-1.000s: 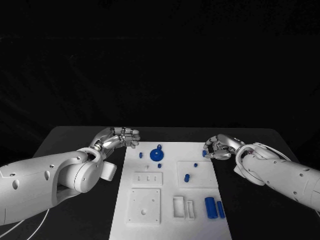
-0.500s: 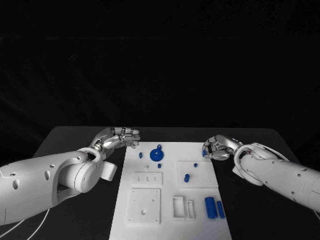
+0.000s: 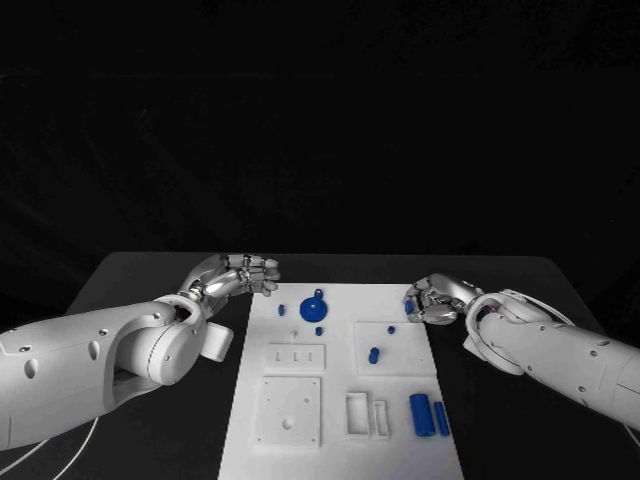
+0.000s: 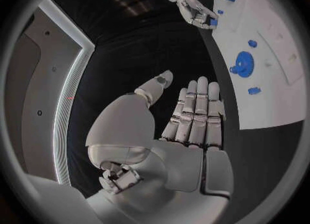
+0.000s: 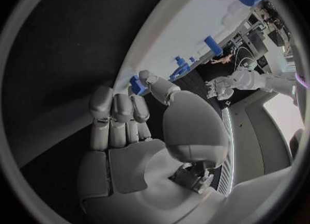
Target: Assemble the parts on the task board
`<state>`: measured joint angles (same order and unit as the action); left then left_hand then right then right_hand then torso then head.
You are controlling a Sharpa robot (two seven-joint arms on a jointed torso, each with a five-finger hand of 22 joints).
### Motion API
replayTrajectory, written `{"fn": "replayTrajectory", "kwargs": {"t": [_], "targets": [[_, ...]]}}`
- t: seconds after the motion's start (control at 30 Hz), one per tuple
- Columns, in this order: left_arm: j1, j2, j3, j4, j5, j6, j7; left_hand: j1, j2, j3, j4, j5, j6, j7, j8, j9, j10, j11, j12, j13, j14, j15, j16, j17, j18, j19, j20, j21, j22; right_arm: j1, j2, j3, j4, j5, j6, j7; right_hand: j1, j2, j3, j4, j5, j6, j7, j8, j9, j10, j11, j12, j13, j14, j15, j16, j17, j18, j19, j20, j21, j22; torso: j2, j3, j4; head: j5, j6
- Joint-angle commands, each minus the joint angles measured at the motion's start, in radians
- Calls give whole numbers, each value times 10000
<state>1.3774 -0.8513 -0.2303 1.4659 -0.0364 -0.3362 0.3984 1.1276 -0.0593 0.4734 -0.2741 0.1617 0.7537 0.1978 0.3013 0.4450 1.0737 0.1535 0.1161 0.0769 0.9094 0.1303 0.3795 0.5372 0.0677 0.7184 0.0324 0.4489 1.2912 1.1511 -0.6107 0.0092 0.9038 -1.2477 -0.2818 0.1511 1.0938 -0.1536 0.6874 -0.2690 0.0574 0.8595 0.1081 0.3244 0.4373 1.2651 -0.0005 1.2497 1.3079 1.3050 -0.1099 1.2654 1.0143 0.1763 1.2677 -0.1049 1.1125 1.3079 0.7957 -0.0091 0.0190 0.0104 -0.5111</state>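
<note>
Black table in a dark room

The black table [image 3: 147,275] stood before an unlit black backdrop [image 3: 320,120]. Beyond the table, the wrist views showed a grey wall panel [image 4: 35,105] edged by a pale lit strip [image 4: 67,110], curving with the lens.

Light: my surroundings are lying in darkness, my task board [image 3: 335,380] is glowing bright | Glare: my fingers [image 4: 194,115] are shining softly | Distortion: my wrist cameras are bending edges round their rims
</note>
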Motion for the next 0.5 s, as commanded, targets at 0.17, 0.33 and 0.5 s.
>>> {"fn": "replayTrajectory", "kwargs": {"t": [0.17, 0.33, 0.5], "targets": [[6, -10, 10, 46, -15, 142, 95, -97, -20, 9, -40, -16, -31, 56, -9, 13, 34, 69, -39, -1, 37, 48, -63, 19, 89, -61, 27, 47, 10, -45, 32, -4, -55, -40, 114, -6, -4, 155, 129, 24, -67, 166, 36, 75, 1, 50, 3, 29, 699, -30, 7, -45, 23, 855, -56, 5, 21, 168, 3, 4, 7, 31, -51], [7, -4, 12, 36, -29, 135, 96, -97, -19, 11, -41, -16, -31, 56, -9, 14, 34, 69, -40, 0, 37, 48, -65, 22, 88, -62, 27, 47, 11, -51, 33, -4, -69, -40, 113, 1, -19, 203, 201, 40, -71, 251, 59, 105, 9, 55, 22, 40, 704, -29, 24, -48, 35, 855, -59, 6, 28, 168, -5, 5, -11, 39, -79], [6, 16, 12, 17, -29, 140, 98, -98, -17, 13, -40, -16, -32, 56, -8, 14, 35, 69, -40, 0, 37, 49, -66, 24, 88, -62, 27, 47, 11, -55, 37, -4, -70, -36, 47, 24, -53, 258, 278, 78, -74, 372, 84, 152, 24, 45, 47, 34, 699, -28, 48, -51, 48, 855, -61, 7, 35, 166, -8, 0, -14, 28, -92]]}}
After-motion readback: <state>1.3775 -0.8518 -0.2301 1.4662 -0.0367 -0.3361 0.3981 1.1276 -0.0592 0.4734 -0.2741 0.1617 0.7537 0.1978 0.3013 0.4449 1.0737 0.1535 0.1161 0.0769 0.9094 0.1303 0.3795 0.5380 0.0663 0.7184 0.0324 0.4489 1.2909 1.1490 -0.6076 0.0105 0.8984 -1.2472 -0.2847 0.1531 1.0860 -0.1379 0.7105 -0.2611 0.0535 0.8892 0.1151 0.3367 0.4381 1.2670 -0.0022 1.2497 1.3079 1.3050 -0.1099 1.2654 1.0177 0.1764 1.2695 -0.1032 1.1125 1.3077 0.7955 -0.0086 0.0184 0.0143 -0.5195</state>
